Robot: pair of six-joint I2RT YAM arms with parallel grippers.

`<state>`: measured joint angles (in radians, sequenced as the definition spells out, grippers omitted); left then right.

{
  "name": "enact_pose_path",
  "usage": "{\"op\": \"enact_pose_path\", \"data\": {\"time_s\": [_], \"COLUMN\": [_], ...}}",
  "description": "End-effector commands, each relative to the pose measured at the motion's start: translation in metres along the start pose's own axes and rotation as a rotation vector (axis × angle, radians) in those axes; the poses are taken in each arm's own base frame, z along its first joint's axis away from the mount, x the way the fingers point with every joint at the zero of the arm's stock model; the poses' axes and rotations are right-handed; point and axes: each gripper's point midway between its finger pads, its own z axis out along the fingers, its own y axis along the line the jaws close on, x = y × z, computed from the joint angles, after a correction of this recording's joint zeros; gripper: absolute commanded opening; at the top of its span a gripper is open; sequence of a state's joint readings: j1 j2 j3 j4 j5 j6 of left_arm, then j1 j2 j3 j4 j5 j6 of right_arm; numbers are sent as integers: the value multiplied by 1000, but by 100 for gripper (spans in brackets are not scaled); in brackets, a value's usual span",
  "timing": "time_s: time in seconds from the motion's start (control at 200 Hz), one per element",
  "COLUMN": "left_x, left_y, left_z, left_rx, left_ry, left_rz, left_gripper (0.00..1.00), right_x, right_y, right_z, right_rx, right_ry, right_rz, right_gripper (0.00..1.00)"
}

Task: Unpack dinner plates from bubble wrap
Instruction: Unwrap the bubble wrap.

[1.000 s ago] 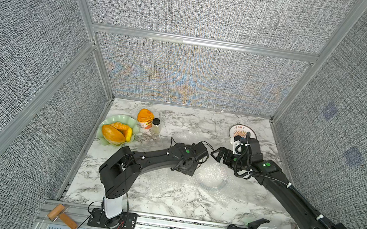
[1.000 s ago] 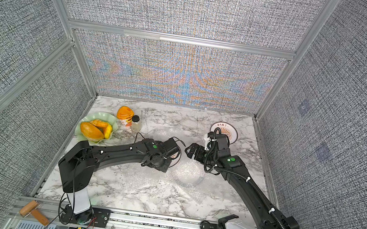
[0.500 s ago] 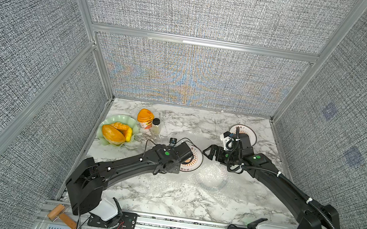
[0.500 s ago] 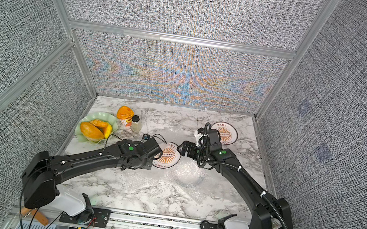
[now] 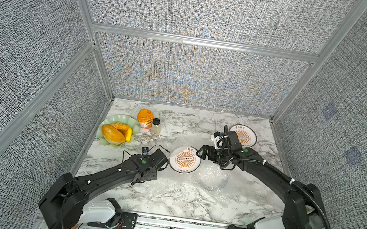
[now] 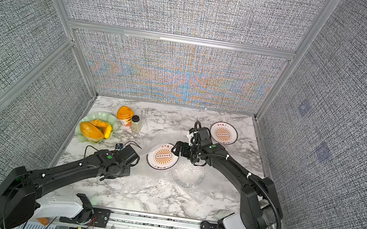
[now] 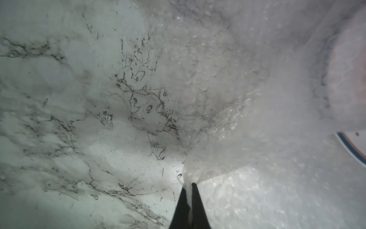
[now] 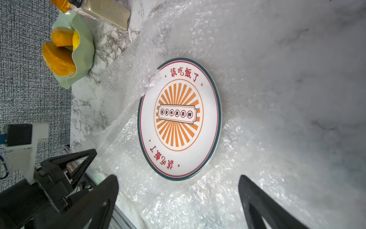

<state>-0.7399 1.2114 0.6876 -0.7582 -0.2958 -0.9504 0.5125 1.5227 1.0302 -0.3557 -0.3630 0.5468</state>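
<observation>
A sunburst dinner plate (image 5: 185, 159) (image 6: 163, 156) (image 8: 179, 119) lies uncovered, face up, on the spread bubble wrap (image 5: 190, 194) (image 6: 167, 188) (image 8: 247, 59) in the middle of the table. My left gripper (image 7: 189, 186) (image 5: 163, 160) is just left of it, shut on a pinched fold of bubble wrap (image 7: 227, 138). My right gripper (image 8: 178, 178) (image 5: 201, 153) (image 6: 176, 149) hovers open at the plate's right edge, holding nothing. A second sunburst plate (image 5: 242, 136) (image 6: 223, 133) sits bare at the back right. A round lump (image 5: 213, 182) shows under the wrap.
A wavy pale green dish (image 5: 125, 119) (image 8: 83, 49) with orange food sits at the back left. Beside it stand an orange-lidded cup (image 5: 145, 118) and a small bottle (image 5: 155, 125) (image 8: 107, 11). Grey panel walls enclose three sides; a metal rail (image 5: 181, 224) runs along the front.
My left arm has drawn back to the left with the wrap in its jaws, and the middle plate has come into view. The right gripper has slid left to the plate.
</observation>
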Motion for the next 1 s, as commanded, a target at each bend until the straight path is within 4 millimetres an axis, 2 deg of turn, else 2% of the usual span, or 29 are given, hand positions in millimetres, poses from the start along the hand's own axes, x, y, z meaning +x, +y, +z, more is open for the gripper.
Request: {"op": "enact_pose_path", "data": {"time_s": [0.0, 0.075, 0.19, 0.275, 0.345, 0.39, 0.435, 0.535, 0.585, 0.765, 0.865, 0.995], "left_x": [-3, -5, -14, -22, -34, -43, -50, -65, -70, -63, -55, -47], "left_y": [-3, -6, -12, -13, -18, -34, -48, -55, -61, -112, -132, -140], "left_z": [7, 7, 3, -3, -17, -31, -45, -62, -67, -83, -83, -69], "left_rx": [60, 105, 196, 237, 274, 354, 418, 394, 387, 482, 540, 542], "left_ry": [-26, -50, -65, -73, -111, -147, -173, -190, -175, -138, -122, -83], "left_rz": [-69, -78, -129, -157, -134, -46, 36, 122, 154, 300, 322, 326], "left_gripper": [7, 22, 38, 45, 50, 60, 64, 68, 71, 78, 78, 79], "right_x": [-2, 2, 8, 10, 12, 12, 13, 13, 14, 16, 16, 22], "right_y": [-1, -2, -4, -7, -11, -13, -14, -16, -18, -24, -31, -37], "right_z": [9, 19, 31, 39, 43, 44, 46, 50, 53, 63, 67, 73], "right_rx": [12, 19, 29, 38, 56, 61, 63, 68, 73, 88, 115, 128], "right_ry": [11, 34, 69, 85, 100, 104, 107, 117, 125, 142, 145, 167], "right_rz": [-29, -41, -53, -56, -58, -59, -61, -60, -59, -48, -44, -39], "right_gripper": [91, 86, 79, 72, 66, 63, 62, 59, 54, 43, 41, 39]}}
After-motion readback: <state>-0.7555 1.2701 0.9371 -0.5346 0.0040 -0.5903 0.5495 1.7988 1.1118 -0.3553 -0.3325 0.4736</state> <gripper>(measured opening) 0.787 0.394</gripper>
